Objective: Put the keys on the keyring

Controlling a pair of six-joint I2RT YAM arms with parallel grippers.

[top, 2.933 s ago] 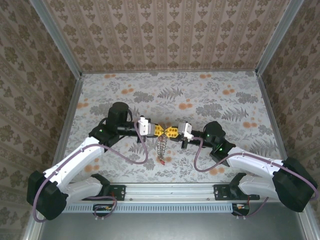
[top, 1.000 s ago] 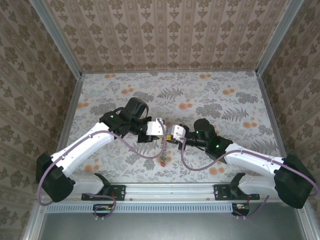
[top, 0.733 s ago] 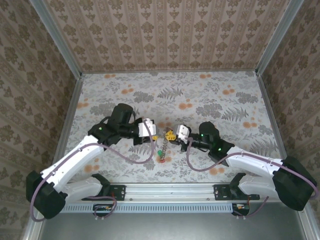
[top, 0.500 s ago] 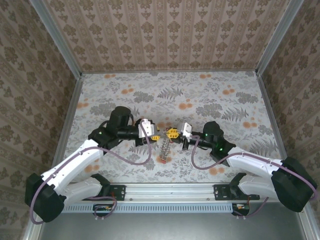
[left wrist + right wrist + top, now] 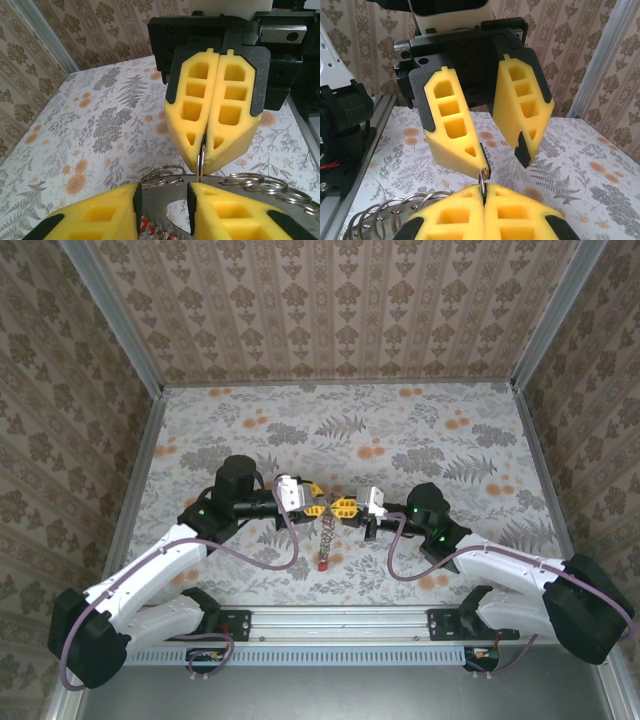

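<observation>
mid-threading, i'd say. right gripper (image 5: 347,506) is clenched on a loop of the keyring (image 5: 326,531), which dangles between the arms over the table (image 5: 450,440), a red key (image 5: 322,565) at its low end. left gripper (image 5: 312,506) faces it, jaws parted, grasping nothing. next probably calls for a fine re-pinch of one loop. a second back the left jaws were nearly closed and both arms sat skewed.

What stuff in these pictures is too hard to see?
- Keys: top view, too small to count; one red speck under the keyring.
- Keyring's pinched bit: left wrist view, hidden between the right arm's shut jaws.
- Keyring's loops: right wrist view, cut off by the bottom edge and covered by the yellow jaws.
</observation>
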